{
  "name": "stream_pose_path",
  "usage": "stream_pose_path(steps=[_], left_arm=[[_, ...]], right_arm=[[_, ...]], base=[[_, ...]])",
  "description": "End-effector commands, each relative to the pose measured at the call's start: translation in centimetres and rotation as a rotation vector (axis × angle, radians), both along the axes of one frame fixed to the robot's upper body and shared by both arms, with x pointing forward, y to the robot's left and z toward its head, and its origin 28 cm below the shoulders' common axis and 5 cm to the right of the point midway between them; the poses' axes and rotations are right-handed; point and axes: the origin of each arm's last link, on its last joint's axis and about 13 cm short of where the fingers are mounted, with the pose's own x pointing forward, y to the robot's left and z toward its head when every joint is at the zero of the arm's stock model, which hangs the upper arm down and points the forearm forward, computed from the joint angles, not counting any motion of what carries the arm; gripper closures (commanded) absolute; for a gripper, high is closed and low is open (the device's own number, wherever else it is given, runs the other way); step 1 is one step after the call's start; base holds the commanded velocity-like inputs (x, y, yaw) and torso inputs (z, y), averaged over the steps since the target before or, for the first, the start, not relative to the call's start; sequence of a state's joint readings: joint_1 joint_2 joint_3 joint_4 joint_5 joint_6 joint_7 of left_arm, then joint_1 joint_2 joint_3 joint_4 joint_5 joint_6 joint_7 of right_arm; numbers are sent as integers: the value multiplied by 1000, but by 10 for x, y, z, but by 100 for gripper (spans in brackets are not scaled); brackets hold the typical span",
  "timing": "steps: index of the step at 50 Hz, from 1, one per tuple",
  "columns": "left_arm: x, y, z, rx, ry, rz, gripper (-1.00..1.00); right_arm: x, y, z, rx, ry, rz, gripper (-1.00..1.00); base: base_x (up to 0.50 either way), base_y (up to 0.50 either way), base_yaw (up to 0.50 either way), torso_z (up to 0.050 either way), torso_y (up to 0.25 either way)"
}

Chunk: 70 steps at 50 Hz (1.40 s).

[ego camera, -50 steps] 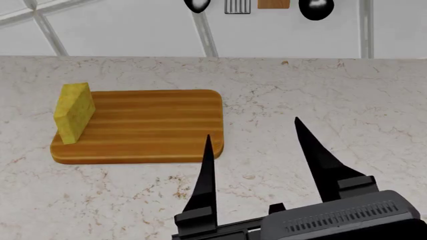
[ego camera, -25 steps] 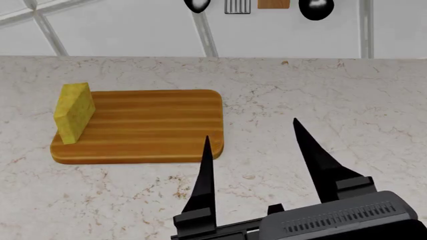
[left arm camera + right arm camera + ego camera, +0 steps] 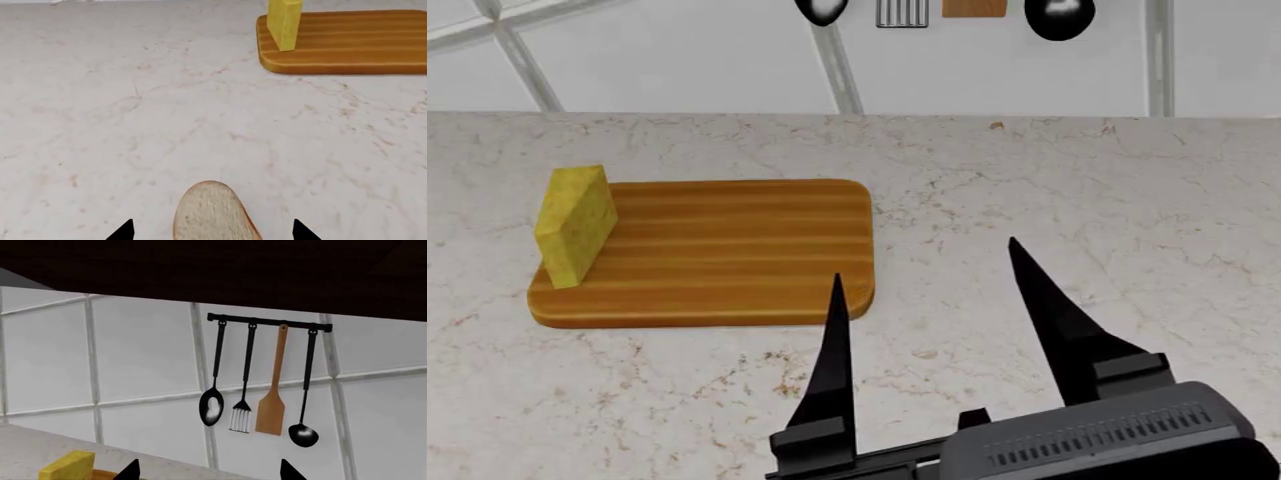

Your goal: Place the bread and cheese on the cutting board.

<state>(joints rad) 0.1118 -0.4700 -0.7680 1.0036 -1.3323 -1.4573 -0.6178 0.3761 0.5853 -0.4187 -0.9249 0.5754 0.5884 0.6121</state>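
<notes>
The cutting board (image 3: 721, 250) lies on the marble counter at the left. The yellow cheese (image 3: 574, 225) stands upright on its left end; both also show in the left wrist view, cheese (image 3: 283, 22) and board (image 3: 347, 42). The bread (image 3: 213, 212) lies flat on the counter, well short of the board, between the tips of my open left gripper (image 3: 212, 231), with a gap on each side. The bread and the left gripper are out of the head view. My right gripper (image 3: 924, 258) is open and empty, raised by the board's right near corner. It points at the wall (image 3: 209, 471).
A rail on the tiled back wall holds dark utensils and a small wooden spatula (image 3: 271, 390), also seen at the top of the head view (image 3: 974, 8). The speckled counter (image 3: 1121, 200) runs right of the board.
My right gripper has drifted slightly down and to the left in the head view, still open. The cheese and the board have not moved.
</notes>
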Motion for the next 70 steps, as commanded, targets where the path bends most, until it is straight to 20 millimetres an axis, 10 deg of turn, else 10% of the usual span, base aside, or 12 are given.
stream_pose_path(steps=[1,68,69,70], left_arm=[[8,0,-10,4,23,0,-100],[16,2,-73,-28,207,30,-100],[16,2,-75,-30,214,28,100],[15,2,-76,-26,215,31,100]], right_arm=[[0,1,0,-2,1,2,-100],[-1,0,0,-1,-2,2,-100],[-1,0,0,0,-1,1,-100],[-1,0,0,0,-1,0,-100]], base=[[0,0,0,0,0],[1,0,-1,0,0],[0,0,-4,0,0],[0,0,0,0,0]])
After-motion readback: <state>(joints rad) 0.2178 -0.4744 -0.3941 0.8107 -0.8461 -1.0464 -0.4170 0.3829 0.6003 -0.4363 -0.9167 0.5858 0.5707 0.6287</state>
